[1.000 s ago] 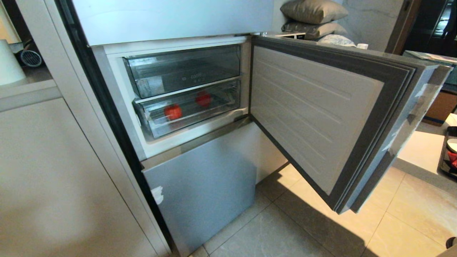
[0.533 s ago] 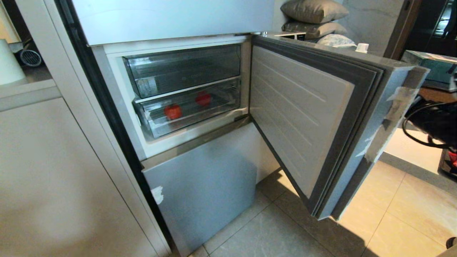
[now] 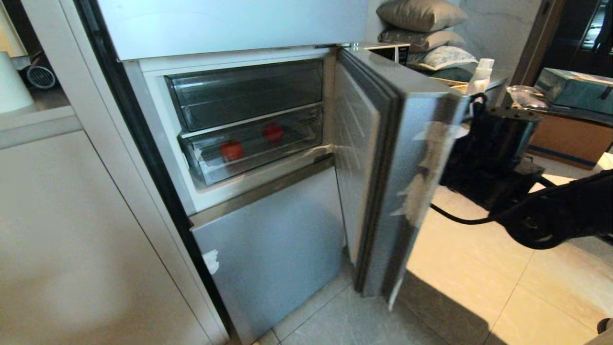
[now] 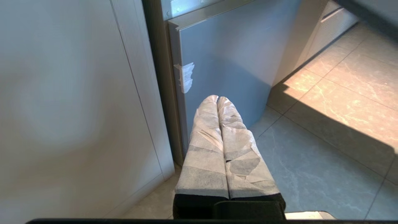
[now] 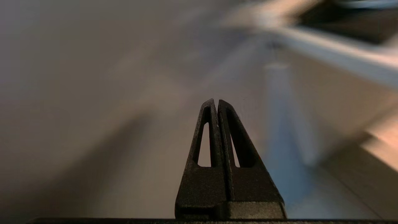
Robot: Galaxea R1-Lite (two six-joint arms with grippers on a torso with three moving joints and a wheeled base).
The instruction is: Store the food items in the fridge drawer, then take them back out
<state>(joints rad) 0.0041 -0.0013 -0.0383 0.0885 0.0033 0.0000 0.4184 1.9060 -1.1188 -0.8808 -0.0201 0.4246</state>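
Both food items [image 3: 232, 150] are stored in the fridge drawer [image 3: 249, 148] — retrieval is left; both grippers' jaws are closed, nothing held.

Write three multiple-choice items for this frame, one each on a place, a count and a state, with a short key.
1. Where are the food items?
A. On the floor tiles
B. In the lower, shallow fridge drawer
C. In the taller upper drawer

2. How many food items show behind the clear drawer front?
A. One
B. Two
C. Four

3. How do the jaws of the right gripper stand?
A. Wide open
B. Closed on a red fruit
C. Shut, holding nothing

Key:
1 B: both red pieces sit behind the lower drawer's clear front in the head view.
2 B: one piece lies toward the left and front, the other further right and back.
3 C: the right wrist view shows the two black fingers pressed together with nothing between them.
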